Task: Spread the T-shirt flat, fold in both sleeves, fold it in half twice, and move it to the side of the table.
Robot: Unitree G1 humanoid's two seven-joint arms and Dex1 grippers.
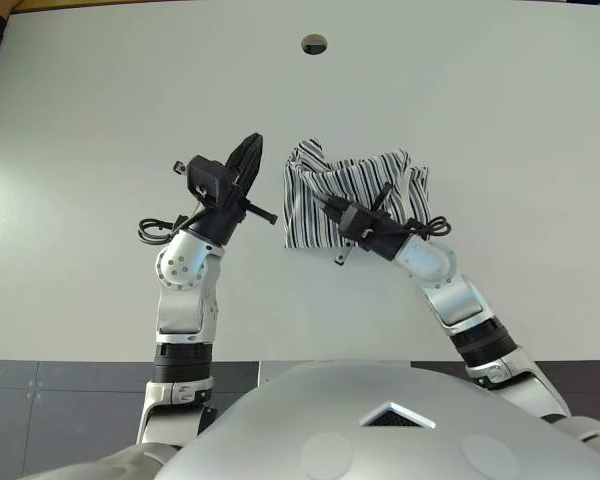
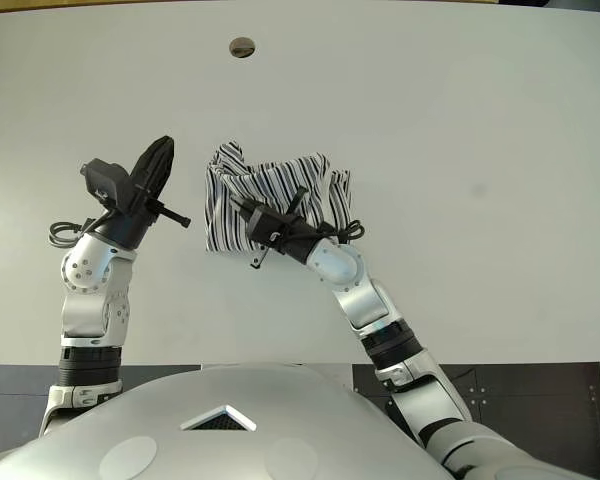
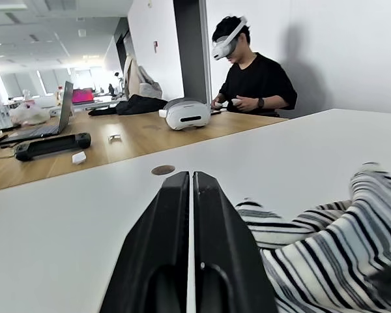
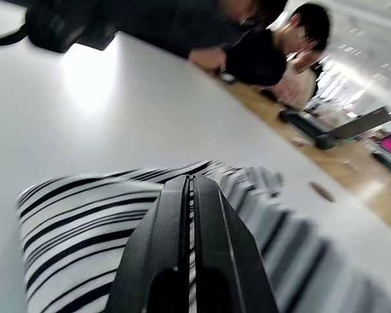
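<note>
I'm holding my right hand (image 1: 320,203), fingers together, over the light, limp, folded T-shirt (image 1: 360,175) lying on the surface (image 1: 480,100) at my 12 o'clock, left hand (image 1: 251,148) likewise pressed together at its 9 o'clock; I'm judging an edge pinch best.

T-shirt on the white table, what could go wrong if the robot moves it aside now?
The T-shirt looks bunched, with a raised far corner; sliding it with the shut right pincer over its near-left part might undo the folds. The left pincer is shut and apart from the cloth, so that side may drag.
</note>
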